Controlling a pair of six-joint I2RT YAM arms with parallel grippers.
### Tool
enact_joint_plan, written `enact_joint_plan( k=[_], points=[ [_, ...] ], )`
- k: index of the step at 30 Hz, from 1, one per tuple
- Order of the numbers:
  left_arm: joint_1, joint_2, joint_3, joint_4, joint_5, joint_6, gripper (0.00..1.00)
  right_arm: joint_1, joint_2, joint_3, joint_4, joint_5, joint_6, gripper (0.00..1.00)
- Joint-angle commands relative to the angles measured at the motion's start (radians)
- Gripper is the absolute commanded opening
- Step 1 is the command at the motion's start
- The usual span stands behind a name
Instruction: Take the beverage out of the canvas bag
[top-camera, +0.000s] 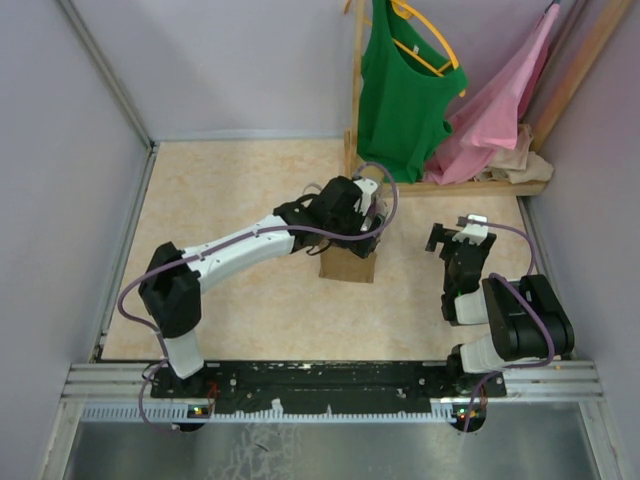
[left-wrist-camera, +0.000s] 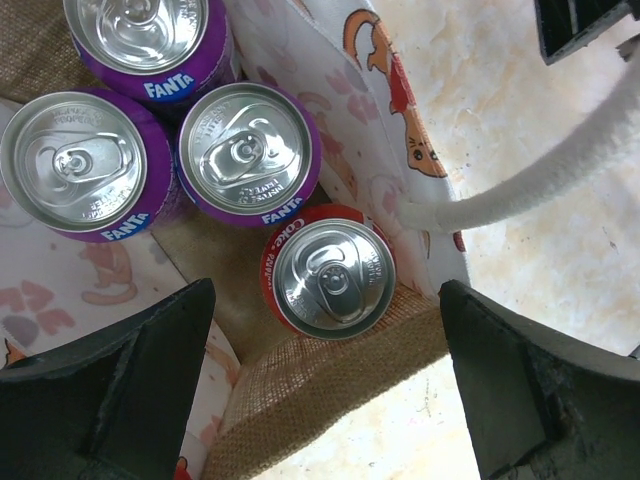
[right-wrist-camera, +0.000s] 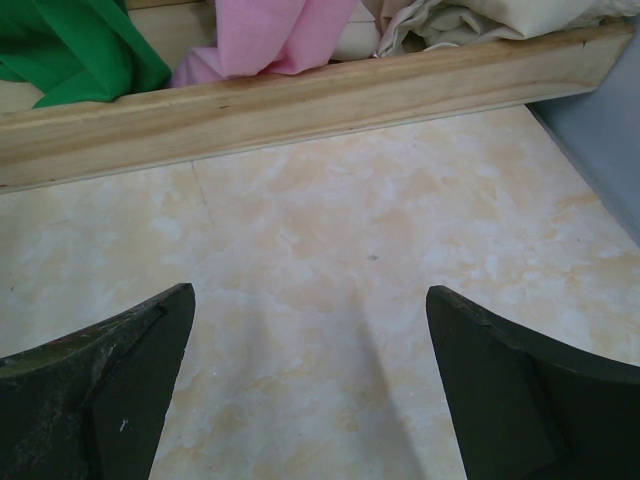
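Progress stands at the approach, with nothing lifted out yet. The canvas bag (top-camera: 348, 263) stands upright on the table (top-camera: 230, 180), a little right of the middle and nearer the far edge than the near one. The left arm (top-camera: 250, 240) reaches over its open top. In the left wrist view, four drinks stand inside: three purple Fanta cans (left-wrist-camera: 248, 153) and one red Coke can (left-wrist-camera: 333, 277) in the corner against the woven wall. A white handle (left-wrist-camera: 520, 190) droops outward past it.

The left jaws are wide apart and grip nothing. The Coke can lies between them from above, so I judge it the likely pick.

The right arm (top-camera: 465, 265) hangs near the right edge with its jaws apart too, over bare table in front of a wooden rail (right-wrist-camera: 300, 100).

What is left is the whole extraction: lowering, closing on a can, raising it past the rim and setting it down outside.
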Motion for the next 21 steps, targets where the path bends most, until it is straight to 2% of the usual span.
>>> enact_joint_plan(
  k=[1,21],
  points=[
    [-0.01,0.032,0.023,-0.027,-0.02,-0.023,0.99,-0.002,-0.004,0.017,0.033,0.001,0.004,0.99],
    [-0.011,0.156,0.061,-0.102,-0.053,-0.026,0.99,-0.002,-0.004,0.016,0.033,0.001,0.004,0.99]
  ],
)
